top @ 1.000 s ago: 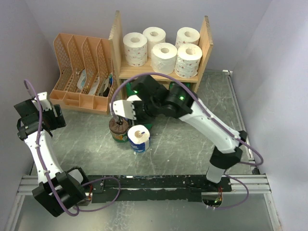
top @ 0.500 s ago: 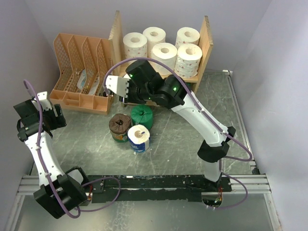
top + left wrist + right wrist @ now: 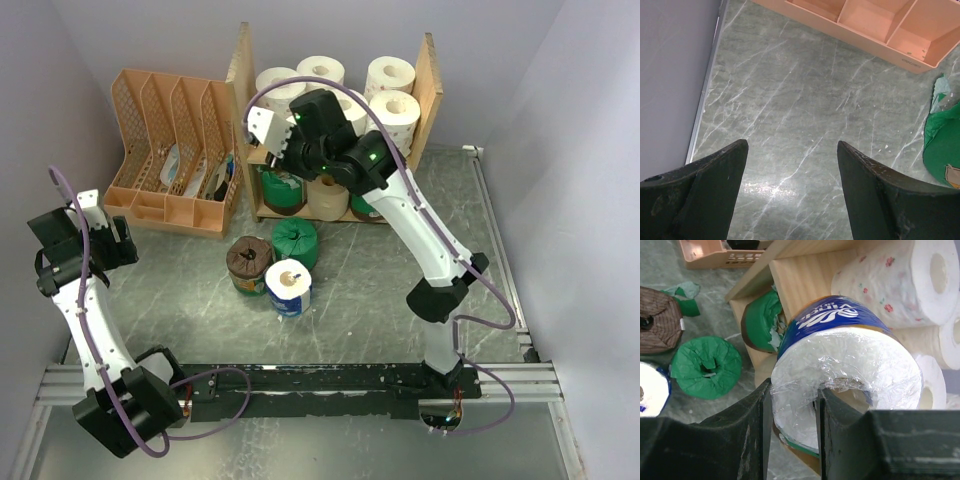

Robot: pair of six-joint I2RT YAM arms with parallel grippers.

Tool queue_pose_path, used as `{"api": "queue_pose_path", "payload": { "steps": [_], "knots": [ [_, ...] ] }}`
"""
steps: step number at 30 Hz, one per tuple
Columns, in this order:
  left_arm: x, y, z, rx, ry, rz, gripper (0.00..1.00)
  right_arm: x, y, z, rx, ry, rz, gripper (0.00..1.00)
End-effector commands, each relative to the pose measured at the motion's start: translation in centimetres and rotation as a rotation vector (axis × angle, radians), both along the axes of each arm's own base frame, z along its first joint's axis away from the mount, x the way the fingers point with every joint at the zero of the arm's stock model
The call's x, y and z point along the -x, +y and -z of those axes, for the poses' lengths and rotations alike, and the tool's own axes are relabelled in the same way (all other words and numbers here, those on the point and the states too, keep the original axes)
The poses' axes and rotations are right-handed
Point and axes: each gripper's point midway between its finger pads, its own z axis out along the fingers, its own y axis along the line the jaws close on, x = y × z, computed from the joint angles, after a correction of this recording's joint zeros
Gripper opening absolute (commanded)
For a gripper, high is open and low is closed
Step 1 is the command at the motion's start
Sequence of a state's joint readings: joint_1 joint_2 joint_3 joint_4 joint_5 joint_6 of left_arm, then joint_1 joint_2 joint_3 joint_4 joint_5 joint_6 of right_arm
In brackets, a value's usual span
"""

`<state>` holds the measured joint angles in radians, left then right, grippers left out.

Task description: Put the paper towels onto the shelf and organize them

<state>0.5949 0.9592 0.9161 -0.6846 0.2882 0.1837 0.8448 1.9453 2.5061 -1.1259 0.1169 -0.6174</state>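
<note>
The right gripper point(image 3: 793, 390) is clenched on a blue-wrapped, plastic-covered paper towel roll point(image 3: 840, 345). It pinches the roll's wall, with one finger seemingly in the centre hole. The roll hangs in the air at the left front of the light wooden two-tier shelf point(image 3: 431, 80), level with the upper tier and just beside a floral white roll point(image 3: 900, 285).

The step in hand looks like setting this roll on the upper tier. The next move calls for easing it inward, clear of the left side panel and the floral roll, then letting go once it sits flat.

A brown-wrapped roll point(image 3: 247, 262), a green-wrapped roll point(image 3: 294, 240) and a white roll with a blue band point(image 3: 288, 285) wait on the grey marbled counter point(image 3: 380, 300).

The left gripper point(image 3: 791, 146) hangs released and empty over the counter, near the peach slotted plastic organizer point(image 3: 170, 150).
</note>
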Motion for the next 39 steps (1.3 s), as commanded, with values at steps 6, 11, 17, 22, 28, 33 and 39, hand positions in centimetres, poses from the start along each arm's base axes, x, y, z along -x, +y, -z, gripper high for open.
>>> {"api": "queue_pose_path", "payload": {
  "steps": [6,11,17,22,28,33,39],
  "knots": [
    [0.1,-0.1,-0.8,-0.013,-0.032,0.013,0.84,-0.4,2.5,-1.7,-0.073,-0.061,-0.048,0.0],
    [0.0,-0.1,-0.8,-0.009,-0.029,0.015,0.84,-0.7,2.7,-1.5,-0.067,-0.07,-0.047,0.01],
    [0.1,-0.1,-0.9,-0.013,-0.032,0.013,0.84,-1.3,3.2,-1.2,-0.066,-0.078,-0.046,0.09],
    [0.1,-0.1,-0.9,-0.015,-0.035,0.013,0.84,-1.6,3.5,-0.6,-0.064,-0.075,-0.041,0.11],
    [0.1,-0.1,-0.9,-0.016,-0.035,0.013,0.84,-1.8,3.6,-0.4,-0.059,-0.075,-0.04,0.15],
    [0.1,-0.2,-0.8,-0.011,-0.032,0.017,0.84,-1.9,3.5,-0.2,-0.048,-0.076,-0.035,0.18],
    [0.1,-0.2,-0.9,-0.013,-0.034,0.018,0.84,-2.3,3.3,-0.3,-0.042,-0.095,-0.02,0.25]
  ]
}}
